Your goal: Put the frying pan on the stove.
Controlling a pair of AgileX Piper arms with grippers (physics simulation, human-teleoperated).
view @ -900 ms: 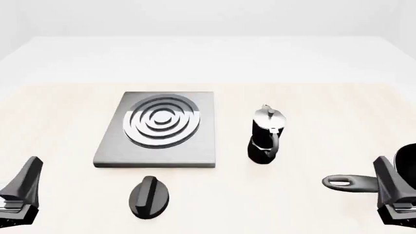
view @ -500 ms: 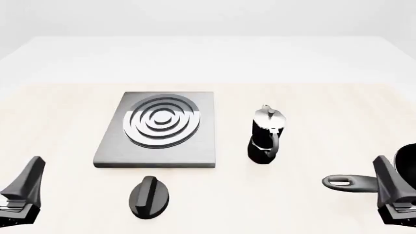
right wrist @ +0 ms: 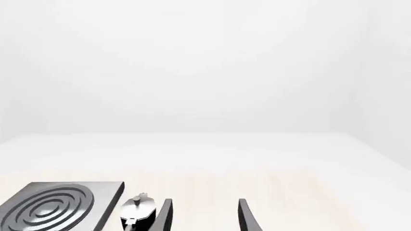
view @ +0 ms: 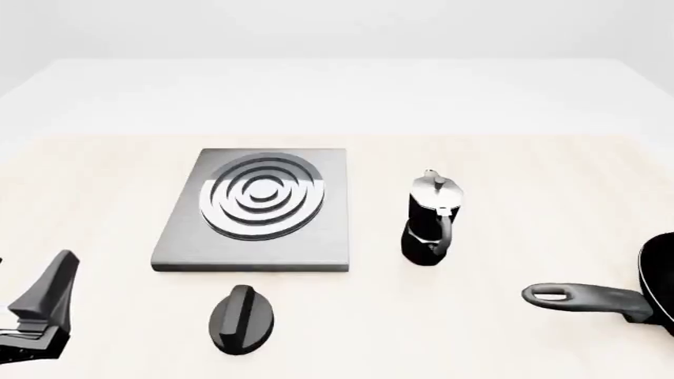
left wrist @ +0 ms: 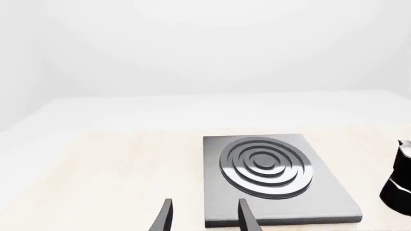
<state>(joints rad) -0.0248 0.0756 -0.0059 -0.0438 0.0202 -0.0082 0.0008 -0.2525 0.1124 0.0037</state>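
The frying pan [view: 661, 286] lies at the table's right edge, half cut off by the frame, with its long grey handle [view: 582, 297] pointing left. Left of centre lies the stove [view: 258, 207], a grey slab with silver rings, also in the left wrist view [left wrist: 270, 178] and the right wrist view [right wrist: 51, 207]. My left gripper [view: 37, 312] hovers at the near left corner; in its wrist view [left wrist: 204, 221] the fingers stand apart and hold nothing. My right gripper [right wrist: 204, 219] shows only in its own wrist view, open and empty, and is out of the front view.
A black-and-silver moka pot [view: 430, 217] stands between stove and pan, also seen from the wrists [left wrist: 401, 185] [right wrist: 136, 210]. A black oval knob [view: 242, 317] lies in front of the stove. The table's far half is pale and bare.
My right gripper has left the front view's lower right corner, uncovering the pan handle's root. My left gripper has drifted slightly right and up. Nothing on the table moved.
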